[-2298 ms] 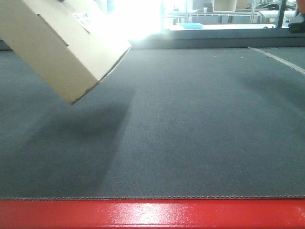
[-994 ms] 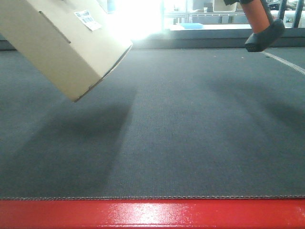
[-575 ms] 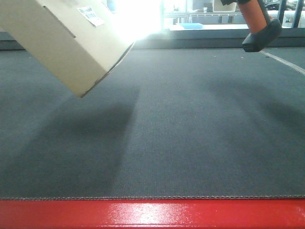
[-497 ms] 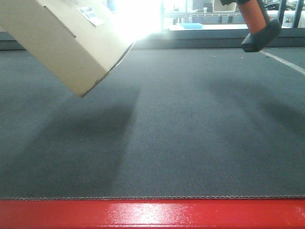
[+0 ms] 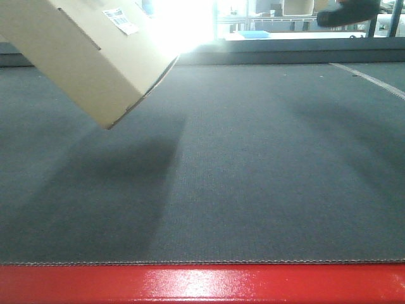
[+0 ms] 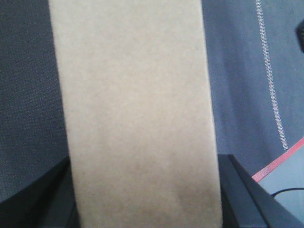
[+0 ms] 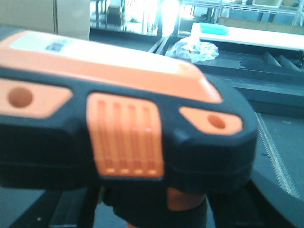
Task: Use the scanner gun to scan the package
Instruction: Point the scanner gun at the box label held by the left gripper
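The package (image 5: 82,57), a tan cardboard box with a white barcode label (image 5: 120,19) and a dark slot, hangs tilted above the grey mat at the upper left. In the left wrist view the package (image 6: 137,104) fills the middle, and my left gripper (image 6: 145,194) is shut on it, a black finger (image 6: 240,194) on each side. The scanner gun (image 7: 123,123), black with orange panels, fills the right wrist view. My right gripper (image 7: 156,211) is shut on its orange handle. The front view shows only the scanner's black foot (image 5: 348,11), at the top right.
A grey mat (image 5: 253,164) covers the table, with a red edge (image 5: 202,285) in front and a white stitched line (image 5: 370,79) at the right. Behind it are shelves and benches in bright glare. Cardboard cartons (image 7: 47,14) and a plastic bag (image 7: 194,47) stand in the background.
The scanner came in from the right, and in the last half second it rose until only its foot shows at the top edge. The package shifted slightly right and up.
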